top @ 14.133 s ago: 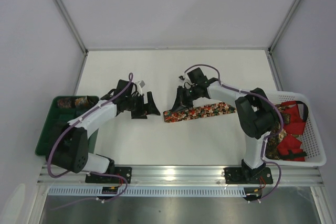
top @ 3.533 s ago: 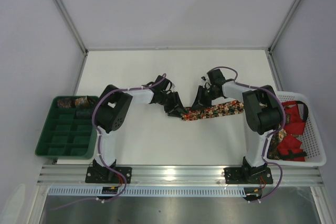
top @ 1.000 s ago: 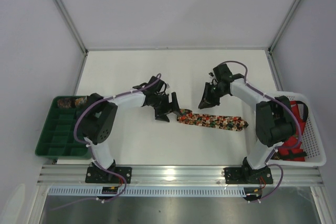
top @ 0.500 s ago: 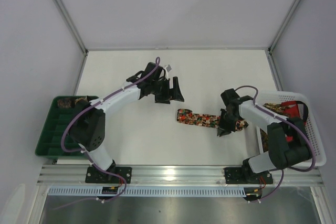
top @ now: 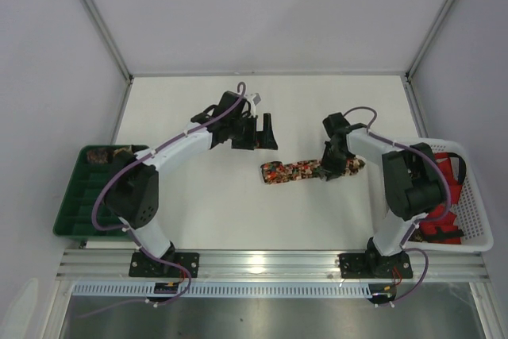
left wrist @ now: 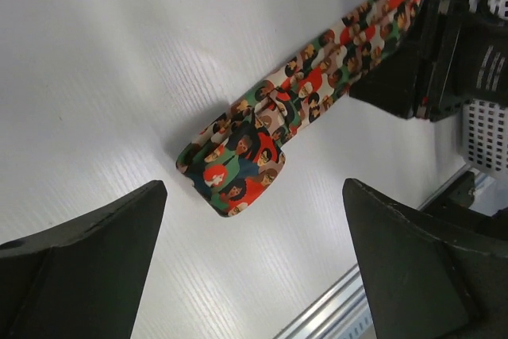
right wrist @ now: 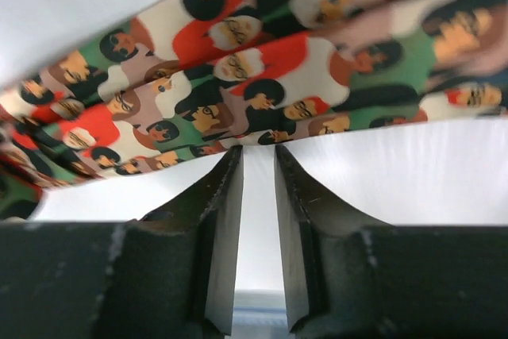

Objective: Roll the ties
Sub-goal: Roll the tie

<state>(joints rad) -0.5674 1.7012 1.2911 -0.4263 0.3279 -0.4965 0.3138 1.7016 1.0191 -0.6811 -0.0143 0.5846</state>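
Your left gripper (top: 256, 136) hovers wide open and empty near the tie (top: 295, 171), which lies mid-table, its left end loosely folded. Your right gripper (top: 328, 168), barely parted, grips nothing just right of the tie's middle. Unpinned, that fold may spring loose.

My left arm (top: 175, 151) and right arm (top: 367, 142) are white shells between rounded black joints, each on a black base plate (top: 163, 263), a purple cable (top: 95, 208) looping alongside. My left end effector (top: 259, 134) and right end effector (top: 327, 172) are matte black, with fingers (left wrist: 71, 267) shaped like broad wedges.
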